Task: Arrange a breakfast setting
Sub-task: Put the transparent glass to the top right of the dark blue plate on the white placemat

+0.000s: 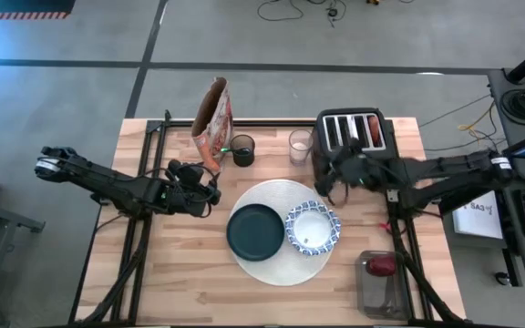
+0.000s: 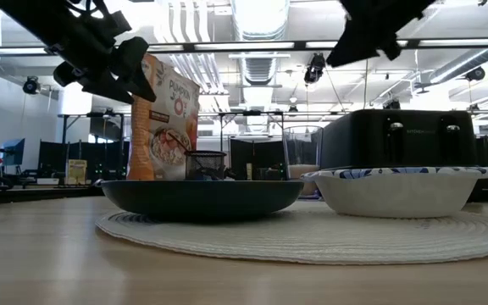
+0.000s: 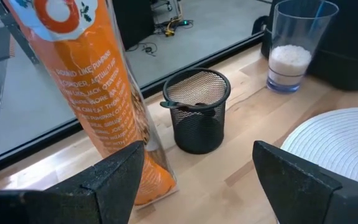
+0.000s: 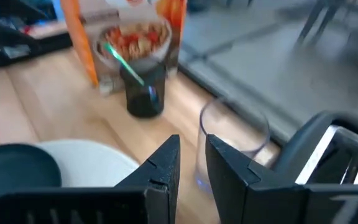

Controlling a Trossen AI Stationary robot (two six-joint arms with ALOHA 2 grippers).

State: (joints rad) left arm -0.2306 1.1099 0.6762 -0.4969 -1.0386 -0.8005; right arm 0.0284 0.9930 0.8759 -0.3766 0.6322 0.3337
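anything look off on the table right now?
Nothing spilled or broken. The orange bag leans rather than standing straight. The bowl hangs over the mat's edge, and the glass and the apple in its clear tub sit off the mat.
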